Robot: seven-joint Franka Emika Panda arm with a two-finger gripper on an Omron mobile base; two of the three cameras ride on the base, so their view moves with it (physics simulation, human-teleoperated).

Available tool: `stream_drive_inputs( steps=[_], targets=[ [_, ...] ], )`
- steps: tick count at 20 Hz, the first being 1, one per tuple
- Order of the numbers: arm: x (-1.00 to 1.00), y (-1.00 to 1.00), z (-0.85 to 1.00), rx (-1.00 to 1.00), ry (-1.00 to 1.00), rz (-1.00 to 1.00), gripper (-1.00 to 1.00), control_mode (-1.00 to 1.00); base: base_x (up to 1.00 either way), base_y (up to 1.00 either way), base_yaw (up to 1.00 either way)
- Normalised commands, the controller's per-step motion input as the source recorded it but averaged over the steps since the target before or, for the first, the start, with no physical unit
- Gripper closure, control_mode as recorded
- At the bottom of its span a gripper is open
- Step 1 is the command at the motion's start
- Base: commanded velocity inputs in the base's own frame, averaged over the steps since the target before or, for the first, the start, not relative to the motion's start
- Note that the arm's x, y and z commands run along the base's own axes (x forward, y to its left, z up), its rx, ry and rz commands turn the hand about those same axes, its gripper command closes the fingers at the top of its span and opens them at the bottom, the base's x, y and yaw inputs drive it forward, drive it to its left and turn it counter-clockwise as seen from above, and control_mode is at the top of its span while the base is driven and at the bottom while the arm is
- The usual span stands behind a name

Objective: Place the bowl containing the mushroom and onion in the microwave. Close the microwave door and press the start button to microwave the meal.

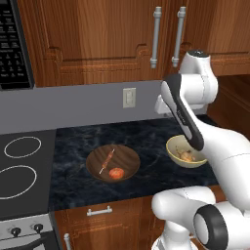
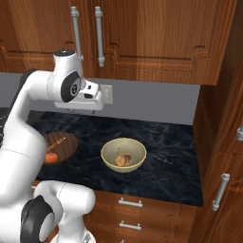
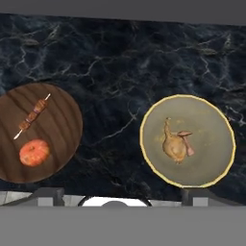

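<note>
The cream-yellow bowl (image 3: 187,139) stands on the dark marble counter (image 2: 166,142) with the meal (image 3: 177,144), small tan-brown lumps, inside it. In the left base view my arm covers part of the bowl (image 1: 181,151); the right base view shows the whole bowl (image 2: 123,154). My gripper (image 3: 122,196) hangs well above the counter, to the left of the bowl, looking straight down. Its fingertips (image 3: 48,194) stand wide apart, open, with nothing between them. The microwave's keypad strip (image 1: 12,44) shows at the upper left; its door is out of view.
A dark wooden bowl (image 1: 113,162) with a red tomato (image 3: 33,152) and a skewer (image 3: 33,115) sits left of the cream bowl. The stove (image 1: 22,166) adjoins the counter's left end. Upper cabinets with metal handles (image 1: 156,36) hang overhead. A tall cabinet (image 2: 223,156) bounds the right.
</note>
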Motion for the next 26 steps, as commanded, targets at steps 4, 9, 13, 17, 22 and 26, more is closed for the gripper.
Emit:
stream_drive_inputs(
  steps=[4, 9, 13, 17, 22, 26],
  targets=[
    [-0.40, -0.26, -0.13, 0.00, 0.00, -0.02, -1.00, -1.00, 0.00, 0.00, 0.00],
    [-0.22, -0.54, -0.11, 0.06, 0.00, -0.04, -1.00, -1.00, 0.00, 0.00, 0.00],
    [-0.04, -0.66, -0.21, 0.11, -0.04, -0.07, -1.00, -1.00, 0.00, 0.00, 0.00],
    [-0.04, -0.63, -0.57, 0.15, -0.08, -0.15, -1.00, -1.00, 0.00, 0.00, 0.00],
    [0.00, -0.51, -0.54, 0.24, -0.10, -0.27, -1.00, -1.00, 0.00, 0.00, 0.00],
    [0.00, -0.39, -0.48, 0.29, -0.09, -0.37, -1.00, -1.00, 0.00, 0.00, 0.00]
  ],
)
